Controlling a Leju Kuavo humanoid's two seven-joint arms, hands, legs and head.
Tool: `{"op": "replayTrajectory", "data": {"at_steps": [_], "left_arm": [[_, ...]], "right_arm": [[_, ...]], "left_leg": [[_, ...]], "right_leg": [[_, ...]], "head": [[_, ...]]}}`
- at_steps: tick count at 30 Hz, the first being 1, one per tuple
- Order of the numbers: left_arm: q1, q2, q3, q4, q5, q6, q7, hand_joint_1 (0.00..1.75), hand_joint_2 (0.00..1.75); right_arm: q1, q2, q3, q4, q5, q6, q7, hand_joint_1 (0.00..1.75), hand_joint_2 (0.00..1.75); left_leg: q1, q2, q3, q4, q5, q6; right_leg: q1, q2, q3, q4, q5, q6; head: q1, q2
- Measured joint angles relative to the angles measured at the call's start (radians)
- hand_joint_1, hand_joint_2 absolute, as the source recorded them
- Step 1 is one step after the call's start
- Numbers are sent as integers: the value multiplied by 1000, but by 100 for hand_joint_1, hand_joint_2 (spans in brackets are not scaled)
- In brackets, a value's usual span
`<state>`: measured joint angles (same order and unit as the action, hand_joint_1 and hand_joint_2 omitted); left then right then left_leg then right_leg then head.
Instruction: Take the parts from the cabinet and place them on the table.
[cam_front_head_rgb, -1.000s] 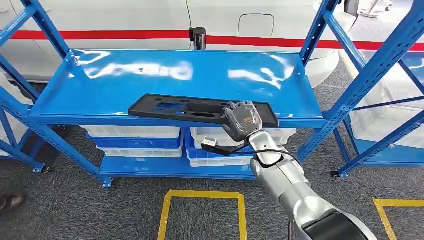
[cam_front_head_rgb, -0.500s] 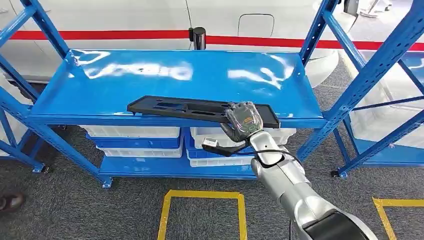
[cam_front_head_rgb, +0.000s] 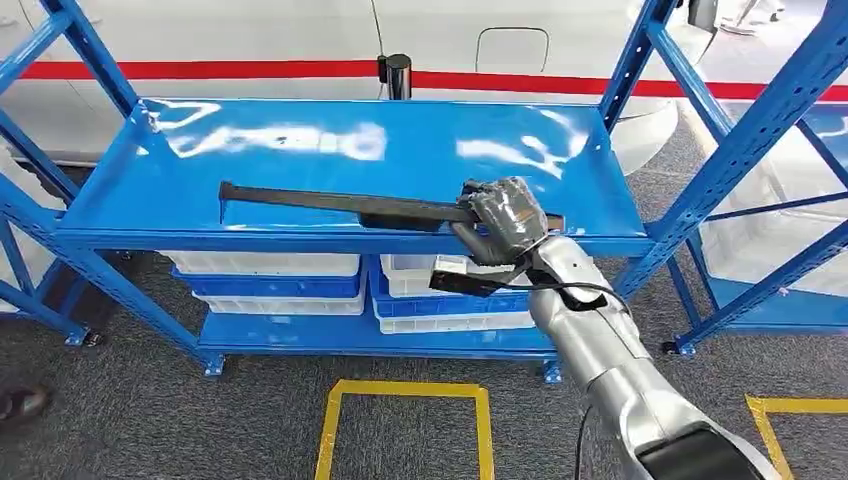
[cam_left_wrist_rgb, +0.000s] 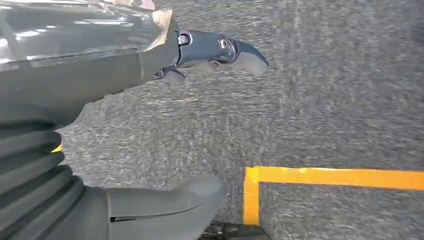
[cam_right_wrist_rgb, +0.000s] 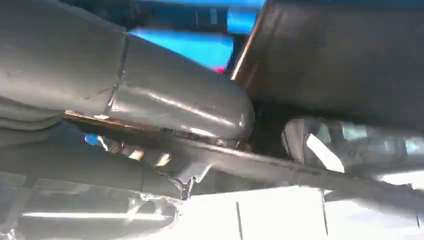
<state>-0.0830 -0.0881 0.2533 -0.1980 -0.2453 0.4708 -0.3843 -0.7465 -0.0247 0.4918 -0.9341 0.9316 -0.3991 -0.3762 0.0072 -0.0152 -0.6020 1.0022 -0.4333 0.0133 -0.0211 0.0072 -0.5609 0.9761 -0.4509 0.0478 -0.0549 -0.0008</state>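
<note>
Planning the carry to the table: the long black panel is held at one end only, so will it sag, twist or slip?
The black panel looks stiff: held near one end by the right robot hand, it stays straight. It is probably light, being thin with cut-outs. It may swing or twist, since most of its length juts past the grip over the shelf.

no readable text, labels, brand names or numbers in any view, shelf, bins, black part and floor markings all bare of legible writing
</note>
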Motion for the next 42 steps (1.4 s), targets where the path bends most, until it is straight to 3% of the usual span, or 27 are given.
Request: {"op": "replayTrajectory", "data": {"at_steps": [10, 13, 16, 17, 18, 19, 20, 21, 22, 23, 24, 26, 27, 28, 30, 31, 32, 33, 34, 36, 37, 38, 39, 40, 41, 42], "left_arm": [[-8, 2, 9, 0, -8, -60, 70, 0, 175], [-11, 3, 12, -1, -9, -62, 75, 0, 175], [-15, 5, 13, -1, -9, -67, 77, 0, 175], [-18, 3, 13, -1, -10, -67, 78, 0, 175], [-19, 3, 13, -1, -15, -67, 78, 0, 175], [-20, 5, 13, -1, -17, -68, 78, 0, 175], [-20, 4, 13, -1, -19, -69, 78, 0, 175], [-20, 4, 13, -1, -21, -69, 78, 0, 175], [-20, 4, 13, -1, -23, -71, 79, 0, 175], [-20, 4, 13, -1, -24, -71, 81, 0, 175], [-20, 3, 13, -1, -25, -72, 83, 0, 175], [-21, 3, 13, -1, -27, -74, 85, 0, 175], [-22, 3, 13, -1, -27, -76, 87, 0, 175], [-23, 4, 13, -1, -27, -77, 89, 0, 175], [-22, 4, 15, -1, -26, -79, 91, 0, 175], [-20, 4, 18, -1, -24, -79, 91, 0, 175], [-18, 5, 21, -1, -22, -77, 91, 0, 175], [-17, 5, 23, -1, -22, -76, 90, 0, 175], [-16, 4, 23, -1, -22, -76, 89, 0, 175], [-17, 4, 24, -1, -22, -76, 88, 0, 175], [-16, 4, 24, -1, -22, -76, 88, 0, 175], [-16, 4, 25, -1, -23, -76, 88, 0, 175], [-17, 4, 26, -1, -25, -76, 88, 0, 175], [-17, 5, 25, -1, -26, -76, 88, 0, 175], [-18, 5, 25, -1, -26, -76, 88, 0, 175], [-19, 5, 26, -2, -27, -76, 88, 0, 175]], "right_arm": [[8, -70, -26, -149, 18, 20, 55, 175, 0], [18, -76, -32, -175, 27, 19, 67, 175, 0], [23, -79, -34, -193, 31, 19, 72, 175, 0], [26, -85, -39, -199, 34, 19, 73, 175, 0], [27, -87, -44, -203, 36, 19, 74, 175, 0], [27, -88, -46, -205, 38, 19, 75, 175, 0], [31, -90, -48, -205, 39, 19, 77, 175, 0], [38, -94, -49, -205, 41, 19, 80, 175, 0], [45, -97, -50, -205, 46, 19, 84, 175, 0], [51, -98, -50, -205, 50, 19, 86, 175, 0], [54, -99, -50, -205, 55, 19, 87, 175, 0], [55, -100, -53, -212, 58, 19, 89, 175, 0], [54, -102, -57, -220, 58, 19, 90, 175, 0], [58, -101, -59, -228, 59, 19, 90, 175, 0], [61, -101, -64, -233, 62, 21, 90, 175, 0], [62, -102, -67, -233, 65, 22, 90, 175, 0], [61, -102, -68, -233, 67, 22, 90, 175, 0], [59, -100, -69, -233, 68, 23, 89, 175, 0], [57, -100, -71, -233, 68, 23, 89, 175, 0], [58, -100, -73, -233, 68, 23, 89, 175, 0], [59, -100, -73, -233, 68, 23, 89, 175, 0], [60, -100, -73, -233, 69, 23, 88, 175, 0], [60, -101, -73, -233, 69, 23, 87, 175, 0], [60, -101, -74, -233, 68, 23, 87, 175, 0], [60, -102, -75, -233, 68, 23, 87, 175, 0], [60, -102, -78, -233, 68, 22, 87, 175, 0]], "left_leg": [[-8, 0, -1, 3, -3, 6], [-11, 0, -2, 8, -8, 13], [-14, 1, 0, 3, 1, 31], [-6, 8, 4, -8, 10, 42], [-6, 7, 2, -10, 13, 48], [-6, 8, 1, -10, 14, 50], [-8, 8, -1, -10, 15, 51], [-9, 8, -4, -9, 16, 52], [-10, 8, -5, -9, 17, 52], [-11, 7, -7, -9, 18, 50], [-11, 7, -8, -7, 20, 48], [-10, 7, -12, -1, 21, 44], [-15, 7, -19, 6, 21, 36], [-15, 6, -22, 6, 26, 28], [-16, 4, -26, 11, 31, 21], [-15, 2, -28, 12, 33, 15], [-9, 1, -35, 17, 27, 12], [-7, 4, -48, 48, -19, 2], [-3, 5, -71, 116, -79, -6], [3, 7, -123, 273, -166, -19], [7, 7, -133, 320, -179, -24], [11, 8, -120, 318, -166, -27], [15, 8, -84, 273, -134, -29], [19, 10, -33, 200, -101, -30], [20, 11, -3, 156, -86, -30], [24, 12, 63, 60, -68, -29]], "right_leg": [[-9, 0, -1, -1, 1, 7], [-13, 0, 0, -2, 1, 15], [-15, 1, 3, -5, 8, 27], [-19, -1, -9, 11, -11, 25], [-15, -2, -27, 56, -43, 14], [-15, -2, -51, 113, -73, 4], [-15, -2, -92, 205, -114, -4], [-9, -2, -132, 298, -146, -5], [-7, -2, -145, 334, -150, 1], [-8, -2, -133, 318, -137, 8], [-8, -2, -98, 255, -109, 16], [-9, -3, 1, 77, -49, 28], [-6, -3, 37, 20, -51, 18], [2, 2, 29, 35, -34, 9], [2, 2, 19, 31, -37, 6], [-3, 1, 18, 29, -32, -2], [-19, -1, 16, 25, -25, -13], [-15, -2, 7, 25, -17, -25], [-13, -3, -1, 25, -11, -34], [-11, -7, -19, 27, 2, -42], [-10, -8, -28, 27, 8, -40], [-11, -8, -36, 28, 14, -37], [-12, -8, -43, 30, 18, -31], [-14, -8, -49, 33, 23, -29], [-14, -8, -51, 34, 24, -28], [-14, -8, -53, 36, 28, -22]], "head": [[-1, 0], [0, 0], [-1, 0], [0, 0], [2, 0], [8, 0], [8, 0], [9, 0], [11, 0], [11, 0], [12, 0], [15, 0], [16, 0], [13, 0], [13, 0], [14, 0], [15, 0], [13, 0], [8, 0], [9, 0], [10, 0], [9, 0], [9, 0], [9, 0], [9, 0], [8, 0]]}}
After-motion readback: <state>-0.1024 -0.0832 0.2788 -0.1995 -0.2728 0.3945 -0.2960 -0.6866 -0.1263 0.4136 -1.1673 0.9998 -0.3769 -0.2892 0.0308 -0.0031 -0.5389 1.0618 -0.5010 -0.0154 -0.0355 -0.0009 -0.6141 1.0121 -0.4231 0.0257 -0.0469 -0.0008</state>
